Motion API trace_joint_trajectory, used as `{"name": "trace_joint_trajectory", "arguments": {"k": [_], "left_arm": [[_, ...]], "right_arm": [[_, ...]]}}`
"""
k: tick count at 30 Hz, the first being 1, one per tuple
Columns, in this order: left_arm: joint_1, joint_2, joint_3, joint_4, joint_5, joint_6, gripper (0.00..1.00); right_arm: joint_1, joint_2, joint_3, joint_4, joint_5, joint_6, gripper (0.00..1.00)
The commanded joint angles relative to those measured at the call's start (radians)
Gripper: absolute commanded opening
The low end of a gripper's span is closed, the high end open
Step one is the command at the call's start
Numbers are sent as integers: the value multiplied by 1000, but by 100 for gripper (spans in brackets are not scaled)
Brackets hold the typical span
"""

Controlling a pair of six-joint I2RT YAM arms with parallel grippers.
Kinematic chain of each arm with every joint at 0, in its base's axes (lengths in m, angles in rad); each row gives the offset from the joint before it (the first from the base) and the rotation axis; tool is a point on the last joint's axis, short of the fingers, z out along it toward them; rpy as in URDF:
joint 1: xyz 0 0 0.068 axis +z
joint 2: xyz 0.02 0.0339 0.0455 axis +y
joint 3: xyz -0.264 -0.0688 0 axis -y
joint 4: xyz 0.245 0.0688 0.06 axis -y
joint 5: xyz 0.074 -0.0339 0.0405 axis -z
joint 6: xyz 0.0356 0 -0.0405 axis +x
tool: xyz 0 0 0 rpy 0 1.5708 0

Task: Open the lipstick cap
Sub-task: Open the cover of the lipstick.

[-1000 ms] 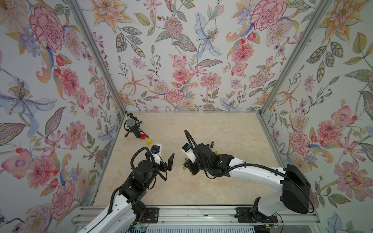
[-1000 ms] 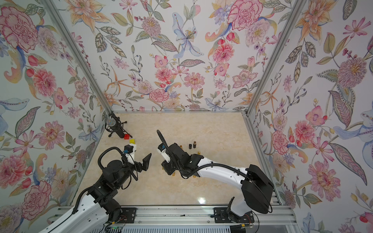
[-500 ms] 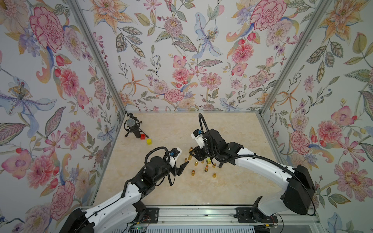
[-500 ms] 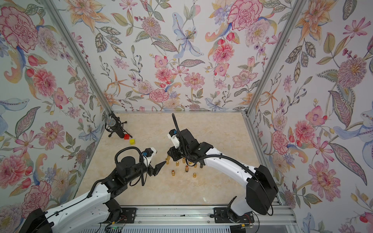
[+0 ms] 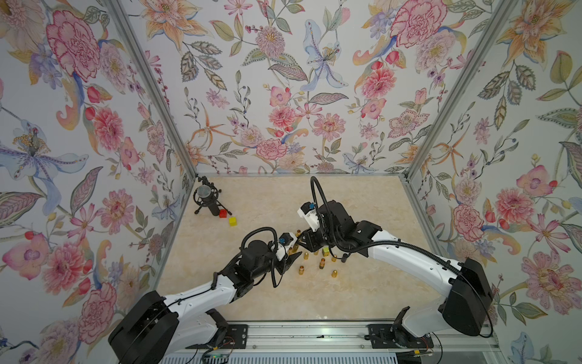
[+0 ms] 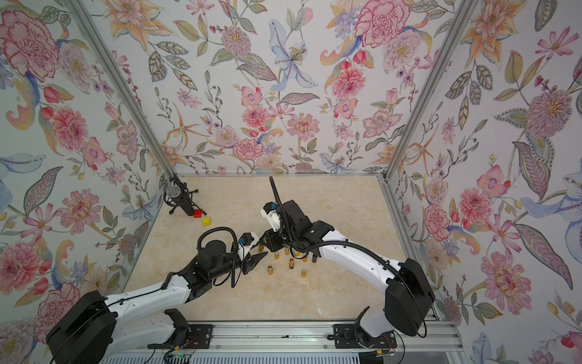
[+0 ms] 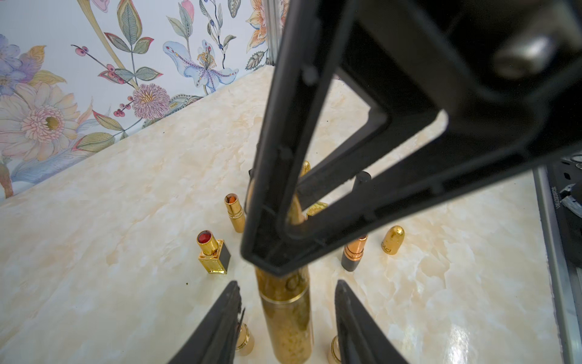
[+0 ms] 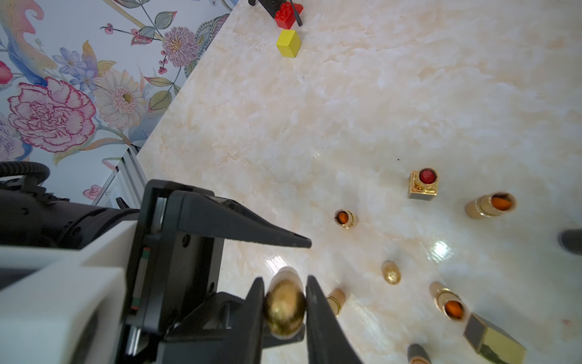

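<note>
Where both top views are read with the far wall at 12 o'clock, the microphone [image 5: 204, 193] stands in the 10 o'clock corner of the table [image 5: 362, 205]. A red block [image 5: 223, 213] lies at the foot of its stand. A yellow block [image 5: 232, 221] sits just beside the red one, at its 4 o'clock.

My left arm reaches in from 7 o'clock to the middle of the table. My left gripper [image 7: 287, 283] is partly open. In the left wrist view its two fingers [image 7: 226, 321] straddle the lower barrel of the gold lipstick [image 7: 288, 324]. A strip of table shows on each side of the barrel, so no contact is visible.

The gold lipstick is held above the table near its middle, between my two grippers. Its cap is seated on the barrel, with the seam ring closed.

My right arm reaches in from 4 o'clock. My right gripper [image 8: 285, 280] is clamped on the rounded cap end of the gold lipstick, with both fingers pressed against the gold surface in the right wrist view.

Further lipsticks stand upright on the table around the grip point:
- a square lipstick [image 7: 212, 255], gold and black, uncapped, with a red bullet;
- a round lipstick [image 7: 234, 212], gold, uncapped, with an orange bullet;
- a copper lipstick [image 7: 354, 252] on a black base;
- a loose cap [image 7: 393, 239], gold and bullet-shaped, farthest to the right.
</note>
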Motion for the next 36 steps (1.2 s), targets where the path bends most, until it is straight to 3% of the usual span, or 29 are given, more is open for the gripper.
{"name": "trace_joint_trajectory", "arguments": {"k": [1, 6, 17, 28, 36], "left_arm": [[-7, 5, -10, 104, -2, -17, 41], [-7, 4, -15, 102, -13, -24, 32], [-8, 3, -18, 48, 2, -18, 34], [-5, -14, -29, 59, -23, -23, 15], [-4, -29, -6, 14, -21, -6, 11]], "right_arm": [[-5, -29, 15, -17, -19, 13, 25], [-5, -35, 13, -14, -14, 14, 25], [-5, -64, 3, 7, 19, 25, 25], [-5, -71, -12, 14, 23, 27, 25], [-4, -54, -24, 18, 16, 28, 37]]}}
